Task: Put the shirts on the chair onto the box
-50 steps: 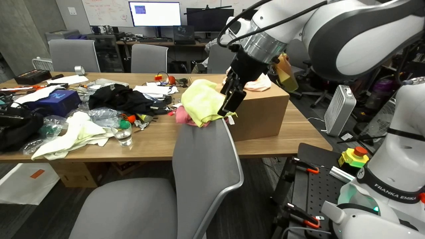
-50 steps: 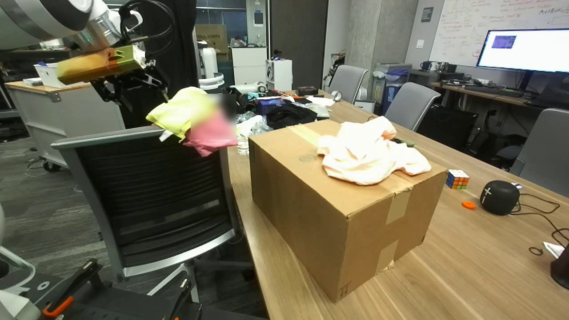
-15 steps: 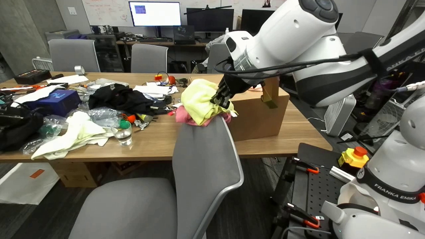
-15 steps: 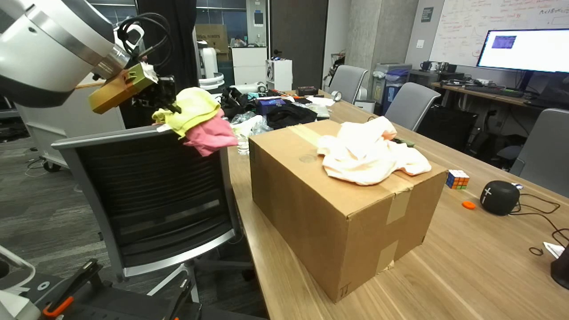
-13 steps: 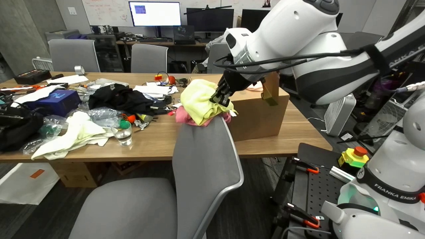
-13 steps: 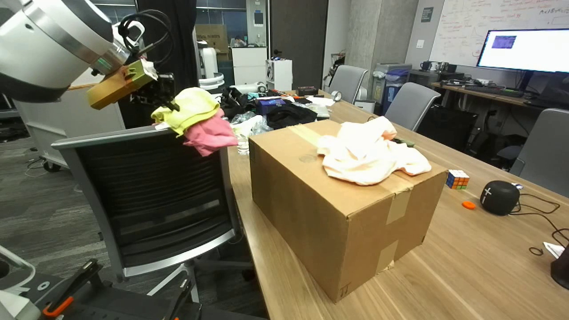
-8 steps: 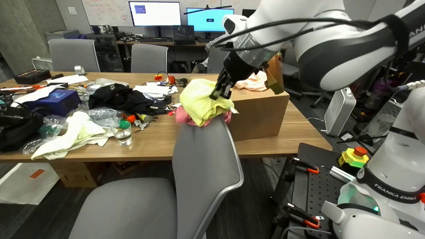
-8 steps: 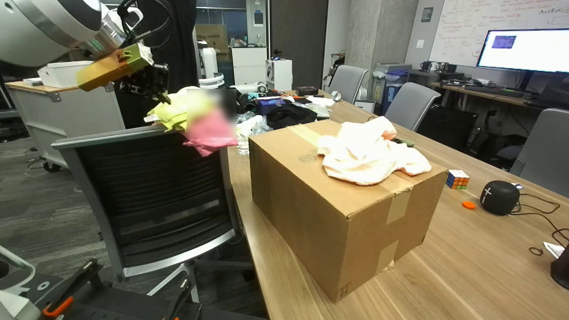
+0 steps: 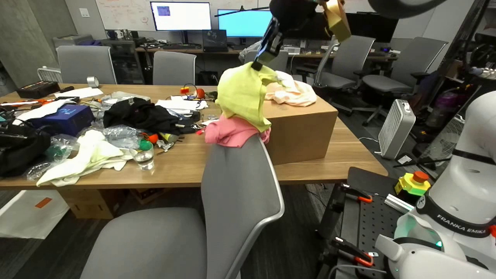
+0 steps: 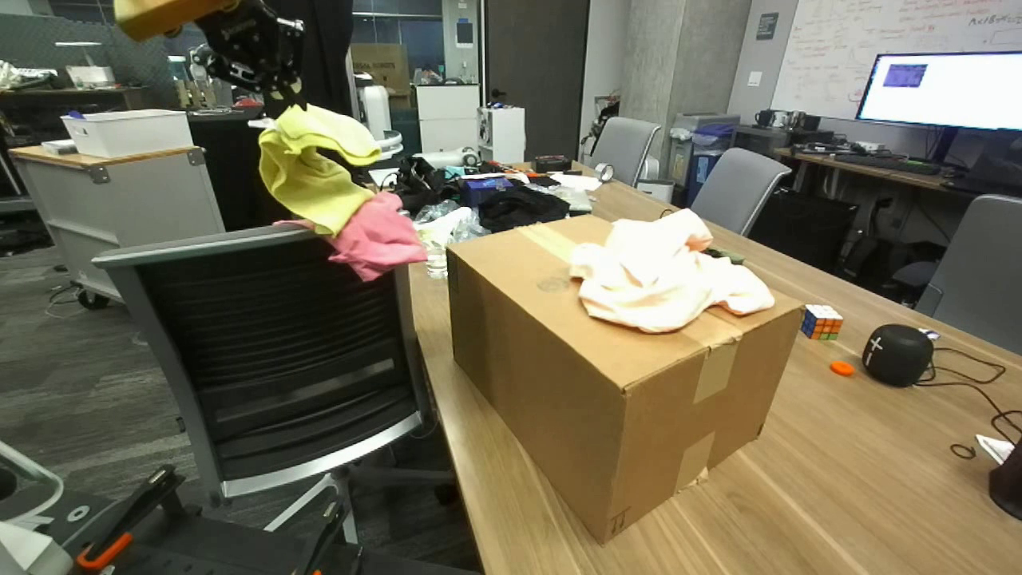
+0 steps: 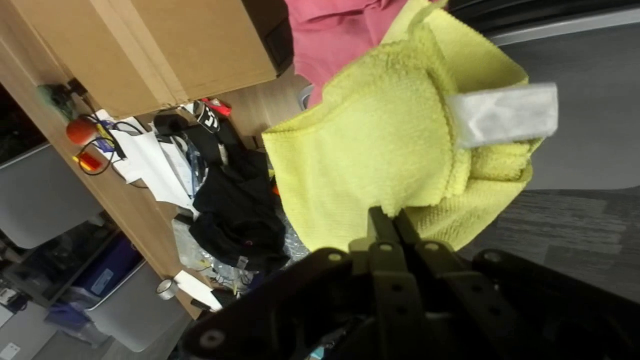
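Observation:
My gripper (image 11: pixel 392 215) is shut on the light yellow shirt (image 11: pixel 380 135), pinching a fold at the fingertips. In both exterior views this shirt hangs from the gripper (image 9: pixel 257 66) over the chair back, its lower end still against the pink shirt (image 9: pixel 232 131). The pink shirt is draped over the top of the grey chair (image 9: pixel 244 186). On the brown cardboard box (image 10: pixel 535 351) lies the pale peach shirt (image 10: pixel 659 275), crumpled towards one end. The box (image 11: pixel 200 45) also shows at the upper left of the wrist view.
A wooden table (image 9: pixel 306 170) carries the box close beside the chair back. Further along it are a glass of water (image 9: pixel 144 158), a white cloth (image 9: pixel 87 155), black clothing (image 9: pixel 141 116) and a blue box (image 9: pixel 66 118). A puzzle cube (image 10: pixel 821 321) and a black speaker (image 10: pixel 897 354) stand past the box.
My gripper came down onto the yellow shirt, then rose, pulling it up off the chair back into a hanging drape. The pink and peach shirts stay in place. A background monitor lit up.

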Robot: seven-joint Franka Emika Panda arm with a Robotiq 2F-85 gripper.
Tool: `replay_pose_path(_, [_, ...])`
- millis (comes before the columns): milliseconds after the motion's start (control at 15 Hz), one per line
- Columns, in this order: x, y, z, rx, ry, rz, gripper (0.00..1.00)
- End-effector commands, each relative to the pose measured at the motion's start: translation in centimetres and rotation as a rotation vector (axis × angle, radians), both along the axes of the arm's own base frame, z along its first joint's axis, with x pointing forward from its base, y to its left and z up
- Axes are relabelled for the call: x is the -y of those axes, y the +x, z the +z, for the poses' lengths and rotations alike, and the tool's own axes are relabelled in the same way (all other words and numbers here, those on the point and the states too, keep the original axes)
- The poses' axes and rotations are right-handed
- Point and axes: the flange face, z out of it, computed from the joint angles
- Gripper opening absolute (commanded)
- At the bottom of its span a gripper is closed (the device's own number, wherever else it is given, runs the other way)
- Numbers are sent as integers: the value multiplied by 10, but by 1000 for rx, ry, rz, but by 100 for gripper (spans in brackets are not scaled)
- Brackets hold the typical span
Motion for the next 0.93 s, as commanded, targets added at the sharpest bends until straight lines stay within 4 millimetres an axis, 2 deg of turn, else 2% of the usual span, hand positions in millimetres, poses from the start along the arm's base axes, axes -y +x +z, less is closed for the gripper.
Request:
replay_pose_path(0, [18,7,47,16,12,-30,1])
replay_pose_path(600, [58,20,155,58,17,-159,1])
replay_pose_path(867, [80,35,185,72,27,-208,1])
